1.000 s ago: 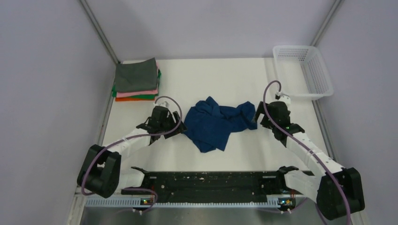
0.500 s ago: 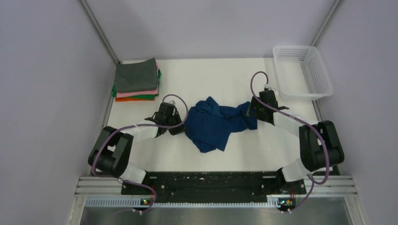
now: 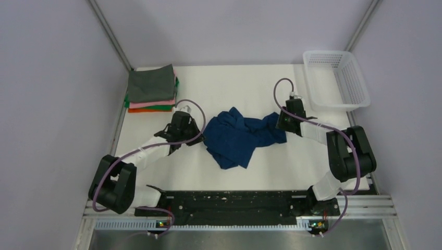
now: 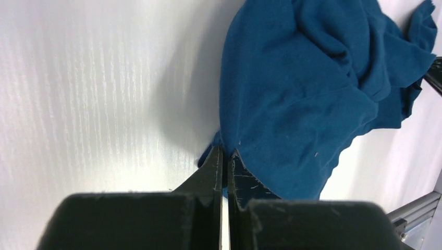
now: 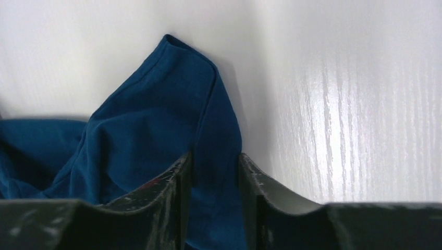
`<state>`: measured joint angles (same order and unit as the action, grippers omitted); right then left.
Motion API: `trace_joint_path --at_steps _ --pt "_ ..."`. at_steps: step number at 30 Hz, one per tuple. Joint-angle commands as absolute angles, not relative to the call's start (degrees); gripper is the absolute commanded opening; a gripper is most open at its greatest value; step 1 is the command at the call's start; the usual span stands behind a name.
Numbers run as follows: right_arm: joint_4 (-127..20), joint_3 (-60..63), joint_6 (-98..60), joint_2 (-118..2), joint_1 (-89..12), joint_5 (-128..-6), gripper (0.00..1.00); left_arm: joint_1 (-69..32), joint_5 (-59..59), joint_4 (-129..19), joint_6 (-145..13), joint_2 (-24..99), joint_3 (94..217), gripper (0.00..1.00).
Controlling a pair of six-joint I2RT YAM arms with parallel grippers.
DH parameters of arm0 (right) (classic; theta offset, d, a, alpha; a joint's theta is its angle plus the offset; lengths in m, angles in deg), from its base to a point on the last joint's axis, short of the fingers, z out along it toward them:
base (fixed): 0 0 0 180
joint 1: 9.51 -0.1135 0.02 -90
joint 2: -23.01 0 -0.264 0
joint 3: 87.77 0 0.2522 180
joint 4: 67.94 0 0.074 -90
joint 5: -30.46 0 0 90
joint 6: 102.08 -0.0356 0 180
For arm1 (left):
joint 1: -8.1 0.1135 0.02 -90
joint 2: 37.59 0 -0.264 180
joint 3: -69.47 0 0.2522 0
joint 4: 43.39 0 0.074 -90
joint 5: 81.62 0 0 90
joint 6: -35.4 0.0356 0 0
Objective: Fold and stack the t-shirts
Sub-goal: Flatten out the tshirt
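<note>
Both arms have reached in since the earlier frames, and each claw now sits at an end of the crumpled navy t-shirt [image 3: 237, 138], which has barely shifted. That shirt lies in a heap about the middle of the desk [image 3: 234, 83], a little nearer the near edge than the far one.

The left claw [image 3: 199, 139] has closed. In its wrist view its fingers [image 4: 216, 166] meet tip to tip on the shirt's left edge [image 4: 302, 99], with blue cloth showing at either side of the tips, so it is pinching the hem.

The right claw [image 3: 280, 125] is at the shirt's right end. In its wrist view a raised fold of the cloth [image 5: 156, 135] runs down between the two fingers [image 5: 180, 177] and fills the gap between them [image 5: 215, 161]. The jaws are narrower than before but not closed, and I cannot tell whether they squeeze the fold yet.

At the far left corner sits the stack of folded t-shirts [image 3: 152, 88], with grey on top and pink, green and orange edges showing beneath. A white mesh basket [image 3: 359, 91] stands at the far right corner, close to the right claw.
</note>
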<state>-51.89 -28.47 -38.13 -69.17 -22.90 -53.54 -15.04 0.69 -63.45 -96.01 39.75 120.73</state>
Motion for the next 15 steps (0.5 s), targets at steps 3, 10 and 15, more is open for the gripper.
trace_joint_path --at_steps 3,10,15 --pt "-52.3 -27.3 -36.6 -71.3 -25.6 -51.1 0.19 -15.4 4.7 -64.6 -94.9 35.7 120.6 0.0" --pt "-50.6 -27.4 -36.4 -62.2 -28.5 -41.0 0.0 -15.5 7.3 -68.1 -93.2 29.8 123.1 0.0" --pt "-51.6 -28.9 -33.4 -48.6 -29.7 -36.1 0.0 -15.5 11.3 -72.6 -91.2 22.5 126.4 0.0"
